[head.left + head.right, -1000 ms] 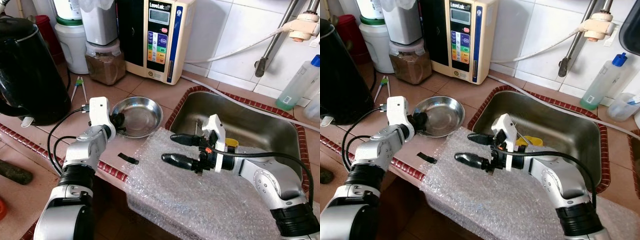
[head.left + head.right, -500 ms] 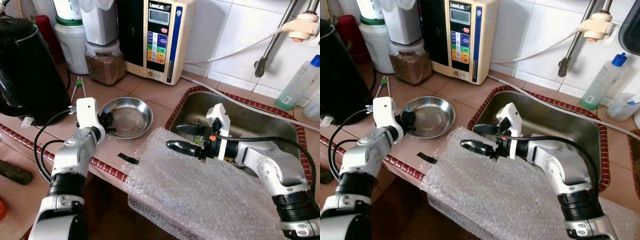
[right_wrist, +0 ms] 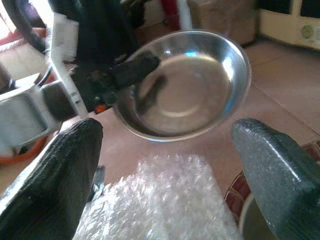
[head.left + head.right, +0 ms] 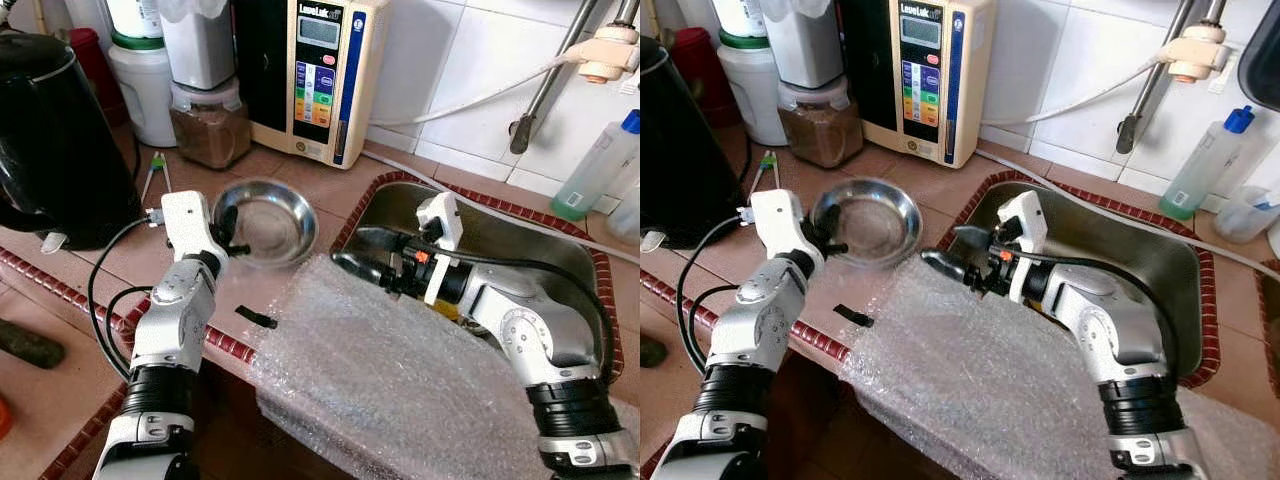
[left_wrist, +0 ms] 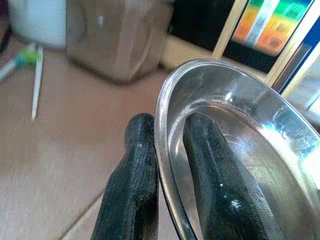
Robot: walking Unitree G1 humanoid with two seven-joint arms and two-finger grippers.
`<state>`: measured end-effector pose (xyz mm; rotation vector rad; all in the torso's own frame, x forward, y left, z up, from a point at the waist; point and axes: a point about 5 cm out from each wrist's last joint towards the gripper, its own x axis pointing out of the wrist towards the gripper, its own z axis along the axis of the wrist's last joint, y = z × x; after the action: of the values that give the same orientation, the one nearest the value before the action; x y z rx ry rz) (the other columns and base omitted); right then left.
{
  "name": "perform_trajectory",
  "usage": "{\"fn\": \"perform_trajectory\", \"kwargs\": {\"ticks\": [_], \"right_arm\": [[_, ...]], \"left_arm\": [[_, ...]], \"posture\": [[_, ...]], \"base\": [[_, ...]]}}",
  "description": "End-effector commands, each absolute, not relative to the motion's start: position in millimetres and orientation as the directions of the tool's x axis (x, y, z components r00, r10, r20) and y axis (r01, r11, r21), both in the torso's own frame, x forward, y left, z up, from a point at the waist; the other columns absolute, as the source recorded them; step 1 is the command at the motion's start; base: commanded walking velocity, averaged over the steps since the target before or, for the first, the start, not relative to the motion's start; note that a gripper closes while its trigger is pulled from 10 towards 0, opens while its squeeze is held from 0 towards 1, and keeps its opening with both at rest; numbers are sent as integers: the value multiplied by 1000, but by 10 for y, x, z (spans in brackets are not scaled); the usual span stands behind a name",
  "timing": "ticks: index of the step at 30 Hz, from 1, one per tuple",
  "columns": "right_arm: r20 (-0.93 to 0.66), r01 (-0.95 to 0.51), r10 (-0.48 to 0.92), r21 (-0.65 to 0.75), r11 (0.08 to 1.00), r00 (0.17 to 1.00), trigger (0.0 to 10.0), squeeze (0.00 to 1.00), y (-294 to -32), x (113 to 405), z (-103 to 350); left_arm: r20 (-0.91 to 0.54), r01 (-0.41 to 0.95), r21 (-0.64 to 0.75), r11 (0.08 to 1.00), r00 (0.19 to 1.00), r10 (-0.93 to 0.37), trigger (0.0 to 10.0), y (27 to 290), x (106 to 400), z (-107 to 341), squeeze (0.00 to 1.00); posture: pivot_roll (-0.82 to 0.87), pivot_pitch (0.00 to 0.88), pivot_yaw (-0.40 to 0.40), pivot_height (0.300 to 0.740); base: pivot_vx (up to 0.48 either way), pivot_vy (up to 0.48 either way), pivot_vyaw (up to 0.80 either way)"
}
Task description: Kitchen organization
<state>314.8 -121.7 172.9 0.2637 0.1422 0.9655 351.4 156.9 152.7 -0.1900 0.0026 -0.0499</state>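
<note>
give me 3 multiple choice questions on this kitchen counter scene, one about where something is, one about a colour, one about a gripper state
1. Where does the bubble wrap lie?
A. inside the kettle
B. draped over the counter edge beside the sink
C. on top of the water machine

2. What colour is the cap of the clear bottle by the tiled wall?
A. blue
B. red
C. yellow

3. What is the left gripper doing?
A. hanging open over the floor
B. shut on the steel bowl's rim
C. shut on a green-tipped tool

Answers:
1. B, the sheet spreads from the sink's front corner down over the counter edge.
2. A, the eye views show a blue cap on it.
3. B, the left wrist view shows one finger inside the bowl's rim and one outside; the right gripper is open near the bowl.
</note>
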Motion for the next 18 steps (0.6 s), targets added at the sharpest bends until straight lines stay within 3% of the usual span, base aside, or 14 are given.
{"fn": "perform_trajectory", "kwargs": {"ticks": [1,9,18], "right_arm": [[32,-758,788,299,580,615,10000,0,-1254,3184,1762],[85,-685,704,337,646,705,10000,0,-1199,3301,1783],[123,-555,562,421,717,818,10000,0,-1206,3508,1832]], "left_arm": [[128,92,-156,983,989,-73,0,1503,3543,1746,0],[327,226,-128,966,929,-174,0,1276,3551,2067,0],[376,351,-93,932,879,-294,0,976,3475,2086,0]], "posture": [[-36,0,-58,740],[-42,0,-55,740],[-41,0,-60,740]], "base": [[0,0,0],[0,0,0],[0,0,0]]}}
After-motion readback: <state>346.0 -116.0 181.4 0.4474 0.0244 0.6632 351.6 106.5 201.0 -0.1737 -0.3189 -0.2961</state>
